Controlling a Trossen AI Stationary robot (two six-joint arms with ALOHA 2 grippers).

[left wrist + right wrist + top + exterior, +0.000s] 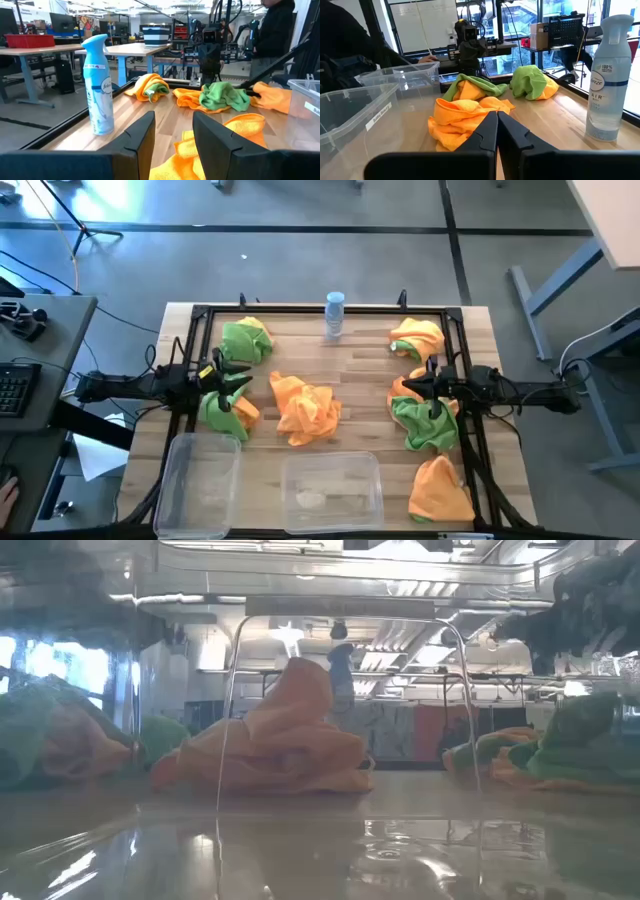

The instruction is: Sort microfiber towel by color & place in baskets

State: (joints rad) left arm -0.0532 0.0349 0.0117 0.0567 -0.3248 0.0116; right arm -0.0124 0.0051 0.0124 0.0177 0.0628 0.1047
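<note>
Green and orange microfiber towels lie in bunches on the wooden table. A green one with orange point(245, 340) is at the far left, a green and orange bundle point(225, 410) lies on the near left, and an orange heap point(305, 410) sits in the centre. On the right are an orange and green one point(418, 338), a green one point(425, 425) and an orange one point(440, 490). My left gripper point(237, 380) point(173, 135) is open, beside the left bundle and facing the centre heap point(225, 140). My right gripper point(415, 387) point(497, 130) is shut with nothing between its fingers, over the right green towel. Two clear baskets, narrow point(200, 480) and wider point(330, 490), stand at the near edge.
A pale blue spray bottle point(334, 315) point(97, 85) point(607, 75) stands at the far edge's middle. A black frame point(320, 308) borders the table. Bare wood lies between the centre heap and the bottle. A person in dark clothes point(277, 30) stands beyond the right side.
</note>
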